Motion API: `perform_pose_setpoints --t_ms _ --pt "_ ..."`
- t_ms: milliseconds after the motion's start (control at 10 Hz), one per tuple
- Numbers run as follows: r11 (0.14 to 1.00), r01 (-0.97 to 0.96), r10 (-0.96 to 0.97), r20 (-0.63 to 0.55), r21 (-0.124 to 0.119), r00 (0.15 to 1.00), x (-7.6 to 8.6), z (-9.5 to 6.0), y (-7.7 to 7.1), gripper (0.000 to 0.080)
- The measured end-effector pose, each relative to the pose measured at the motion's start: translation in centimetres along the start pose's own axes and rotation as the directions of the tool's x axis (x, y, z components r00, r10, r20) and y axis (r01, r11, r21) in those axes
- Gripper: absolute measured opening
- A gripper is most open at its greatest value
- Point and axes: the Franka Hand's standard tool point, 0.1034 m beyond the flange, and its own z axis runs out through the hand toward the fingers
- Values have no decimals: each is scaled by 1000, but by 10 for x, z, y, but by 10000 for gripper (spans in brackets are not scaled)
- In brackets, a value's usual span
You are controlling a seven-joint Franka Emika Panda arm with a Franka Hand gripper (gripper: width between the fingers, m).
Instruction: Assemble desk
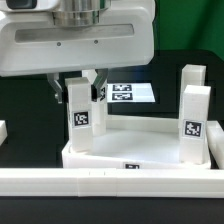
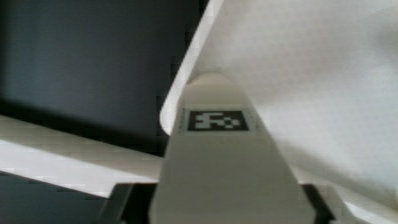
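The white tray-like tabletop point(image 1: 140, 148) lies flat in the middle of the exterior view. A white square leg point(image 1: 80, 112) with a black-and-white tag stands upright at its front corner on the exterior view's left. My gripper point(image 1: 80, 92) comes straight down over this leg, one finger on each side of its top. In the wrist view the leg point(image 2: 222, 160) fills the space between the dark fingers point(image 2: 135, 200), which press against its sides. A second leg point(image 1: 193, 112) stands upright at the tabletop's right side. A third leg point(image 1: 192, 78) stands behind it.
The marker board point(image 1: 132, 93) lies on the black table behind the tabletop. A long white rail point(image 1: 110, 182) runs across the front. A small white part point(image 1: 3, 130) shows at the exterior view's left edge. The arm's white body point(image 1: 75, 40) hangs over the back left.
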Motion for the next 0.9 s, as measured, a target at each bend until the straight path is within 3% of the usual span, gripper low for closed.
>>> perform_pose_setpoints --t_ms 200,400,600,900 --pt "1000 -1 1 0 0 1000 0 0 0 288" --pt "980 -200 200 -2 6 980 0 0 0 288" --pt "919 -394 395 -2 26 919 -2 1 3 289" --pt "737 -673 675 -23 67 737 -3 2 5 290"
